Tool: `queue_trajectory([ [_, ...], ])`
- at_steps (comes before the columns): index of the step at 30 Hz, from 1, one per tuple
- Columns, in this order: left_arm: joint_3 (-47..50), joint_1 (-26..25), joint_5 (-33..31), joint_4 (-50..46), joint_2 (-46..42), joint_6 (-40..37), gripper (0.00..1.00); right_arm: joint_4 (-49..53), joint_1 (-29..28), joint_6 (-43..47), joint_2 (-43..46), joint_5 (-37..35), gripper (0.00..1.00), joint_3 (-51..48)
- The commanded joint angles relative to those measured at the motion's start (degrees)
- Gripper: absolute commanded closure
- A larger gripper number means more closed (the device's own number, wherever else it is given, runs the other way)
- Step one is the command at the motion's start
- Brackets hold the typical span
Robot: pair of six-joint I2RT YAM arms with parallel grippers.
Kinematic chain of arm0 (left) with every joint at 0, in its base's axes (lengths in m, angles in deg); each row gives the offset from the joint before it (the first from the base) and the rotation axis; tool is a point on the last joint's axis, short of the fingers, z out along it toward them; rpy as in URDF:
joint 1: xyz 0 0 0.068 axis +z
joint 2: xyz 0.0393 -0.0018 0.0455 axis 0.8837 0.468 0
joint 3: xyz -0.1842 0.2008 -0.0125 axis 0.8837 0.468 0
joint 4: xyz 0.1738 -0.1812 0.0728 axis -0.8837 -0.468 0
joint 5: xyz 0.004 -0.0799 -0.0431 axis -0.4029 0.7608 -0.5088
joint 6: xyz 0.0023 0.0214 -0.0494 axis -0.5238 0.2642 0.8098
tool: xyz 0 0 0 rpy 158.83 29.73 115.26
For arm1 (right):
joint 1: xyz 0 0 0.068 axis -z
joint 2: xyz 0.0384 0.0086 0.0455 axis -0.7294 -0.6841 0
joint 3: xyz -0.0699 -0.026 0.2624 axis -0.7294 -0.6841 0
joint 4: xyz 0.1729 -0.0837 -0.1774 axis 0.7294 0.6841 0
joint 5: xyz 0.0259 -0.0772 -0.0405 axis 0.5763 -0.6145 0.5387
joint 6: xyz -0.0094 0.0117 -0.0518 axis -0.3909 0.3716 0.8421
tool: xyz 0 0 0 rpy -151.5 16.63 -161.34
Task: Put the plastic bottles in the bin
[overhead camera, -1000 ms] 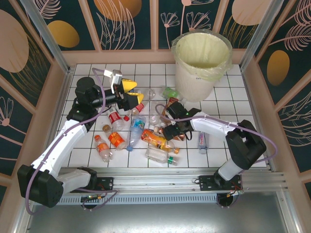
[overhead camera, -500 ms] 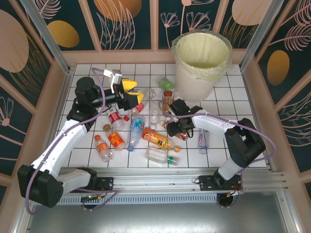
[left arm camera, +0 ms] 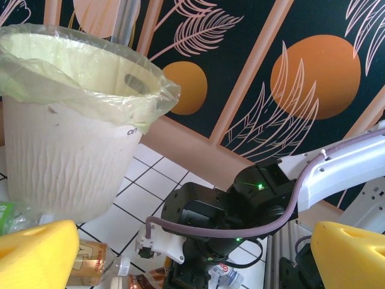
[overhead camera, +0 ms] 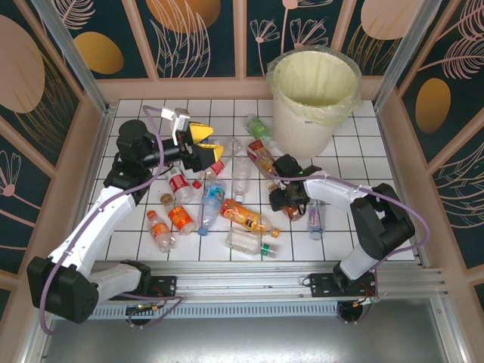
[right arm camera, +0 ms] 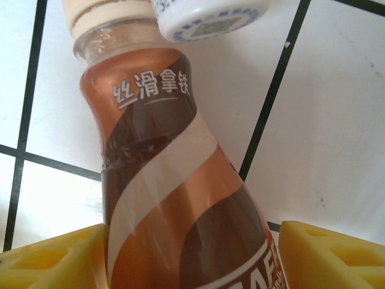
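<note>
Brown bottle (right arm camera: 174, 198), body clamped in right gripper (right arm camera: 192, 244), neck reaching out beyond it

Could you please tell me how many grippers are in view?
2: the yellow-fingered left gripper, open, raised left of centre; the right gripper, around a brown-labelled plastic bottle.

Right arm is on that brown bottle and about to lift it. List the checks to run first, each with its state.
1. Brown bottle between the right gripper fingers: ok.
2. Both fingers pressed on it: cannot tell; a thin gap seems to show beside one finger.
3. Neighbours clear of the bottle: cannot tell; a white printed cap overlaps its neck.
4. Bin upright, mouth open: ok.
5. Left gripper out of the way: ok; open, empty, well apart from the right arm.
</note>
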Motion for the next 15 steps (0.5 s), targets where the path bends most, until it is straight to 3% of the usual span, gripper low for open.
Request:
queue_trajectory([
  [1,0.5,-0.4,1.3,2.1,-0.3,0.9,0.01,0.4,0.1,-0.4,1.0,1.3,0.25,-0.3],
  [8,0.6,-0.3,1.2,2.2,-0.3,0.9,0.01,1.7,-0.9,0.2,-1.5,0.5,0.25,0.9],
  [15,0.6,-0.3,1.2,2.3,-0.2,1.1,0.01,2.4,-2.2,0.4,-2.2,-1.1,0.33,1.4],
])
